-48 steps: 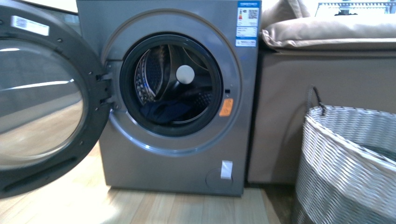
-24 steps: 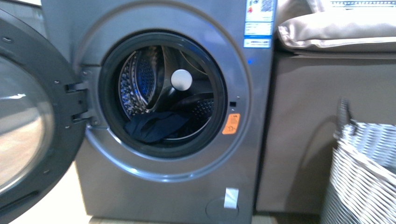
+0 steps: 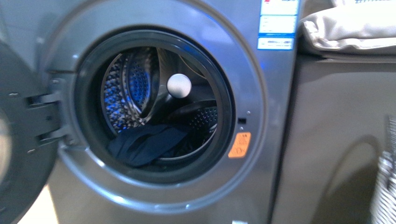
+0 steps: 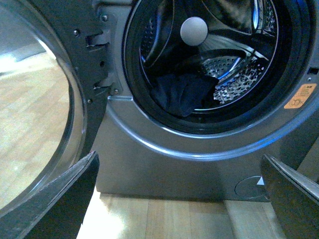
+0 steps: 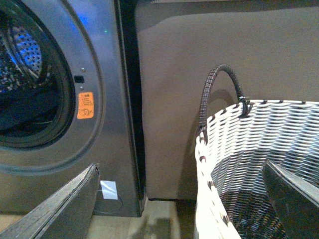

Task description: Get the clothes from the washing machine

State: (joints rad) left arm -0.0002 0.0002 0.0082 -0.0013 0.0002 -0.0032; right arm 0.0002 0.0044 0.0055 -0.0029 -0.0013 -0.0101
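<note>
**Washer fills the view, both jaws empty**

Against the front view of half a second before, the grey metallic front-loading washing machine (image 3: 275, 140) stood much larger and nearer. Its round porthole door (image 3: 18, 140) had slid mostly past the left edge. The grey-white woven basket (image 5: 259, 134) had shrunk to a sliver at the right edge, and the floor strip had dropped out of sight. The dark navy-blue clothes (image 3: 144, 144) lay unmoved at the lower front of the shiny perforated steel drum (image 3: 121, 88), left of centre, draped onto the dark door seal.

The left jaws were spread wide, held nothing and touched nothing. They faced the machine from low down, short of its mouth. The right jaws were likewise wide apart and empty, and faced the basket.

The door was swung fully aside to the left, so the mouth stood clear. An orange sticker (image 3: 239, 144) sat just right of the seal. Bare pale wooden floor (image 4: 164, 219) lay before the machine. The basket stood well right of it, beside a brown upholstered panel (image 3: 336, 140).
</note>
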